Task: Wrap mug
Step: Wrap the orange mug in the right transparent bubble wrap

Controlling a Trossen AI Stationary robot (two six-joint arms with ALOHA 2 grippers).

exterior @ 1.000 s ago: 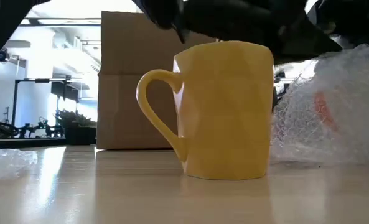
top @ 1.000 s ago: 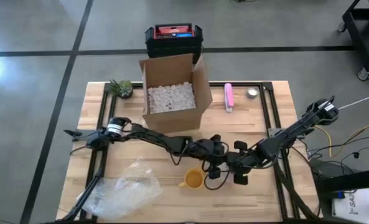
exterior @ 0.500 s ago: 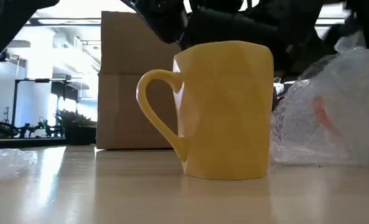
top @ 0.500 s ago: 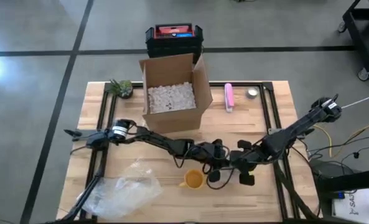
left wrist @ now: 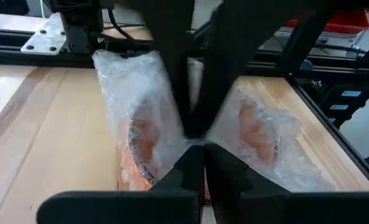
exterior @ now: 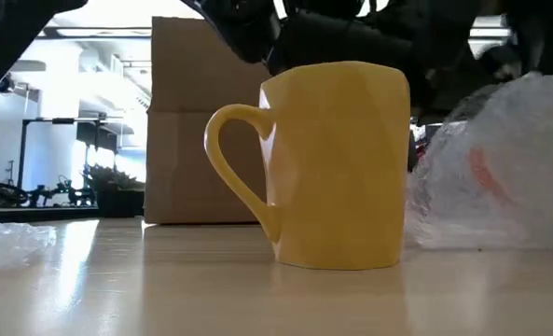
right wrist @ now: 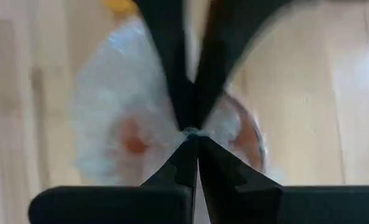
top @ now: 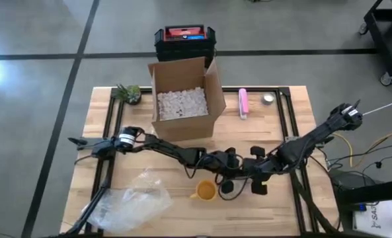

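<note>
You have both the left gripper and right gripper clenched on one bubble wrap sheet, bunched beside the yellow mug on the counter for wrapping.

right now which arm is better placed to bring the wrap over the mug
Left, probably. Both sets of fingers pinch the bubble wrap, but the left gripper sits nearer the yellow mug than the right gripper.
</note>
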